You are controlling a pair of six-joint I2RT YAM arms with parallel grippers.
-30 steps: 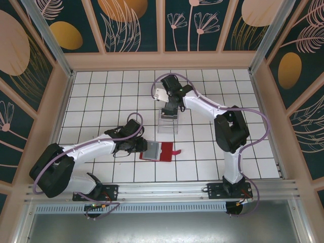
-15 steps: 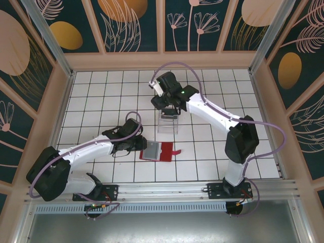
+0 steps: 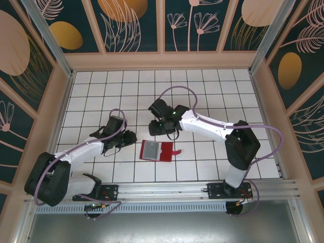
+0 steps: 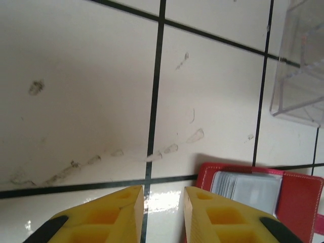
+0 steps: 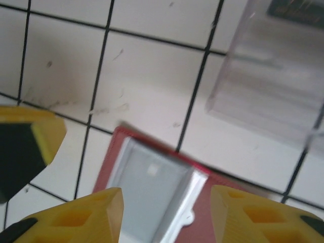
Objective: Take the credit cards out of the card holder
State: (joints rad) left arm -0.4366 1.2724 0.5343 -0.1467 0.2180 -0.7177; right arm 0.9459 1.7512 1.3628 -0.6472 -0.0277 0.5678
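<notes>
The card holder (image 3: 165, 152) lies open on the tiles, a red wallet with its grey pockets (image 3: 150, 150) facing up and its tab (image 3: 176, 152) pointing right. My right gripper (image 3: 156, 127) hovers open just behind it; in the right wrist view the grey pockets (image 5: 152, 192) lie between and below the fingers of that gripper (image 5: 167, 202), with nothing held. My left gripper (image 3: 127, 137) sits left of the wallet, narrowly open and empty (image 4: 163, 195), the red card holder (image 4: 299, 197) at its right. A dark credit card (image 5: 296, 7) lies in the clear box. I cannot tell whether cards sit in the pockets.
A clear plastic box (image 5: 268, 81) stands just behind the wallet, also in the left wrist view (image 4: 301, 66). The left gripper's yellow and black finger (image 5: 25, 147) shows at the left of the right wrist view. Wooden walls ring the white tiled floor (image 3: 212, 91).
My right gripper has come from over the clear box toward the wallet, its jaws narrowing. My left gripper has drawn back to the left, off the wallet's edge.
</notes>
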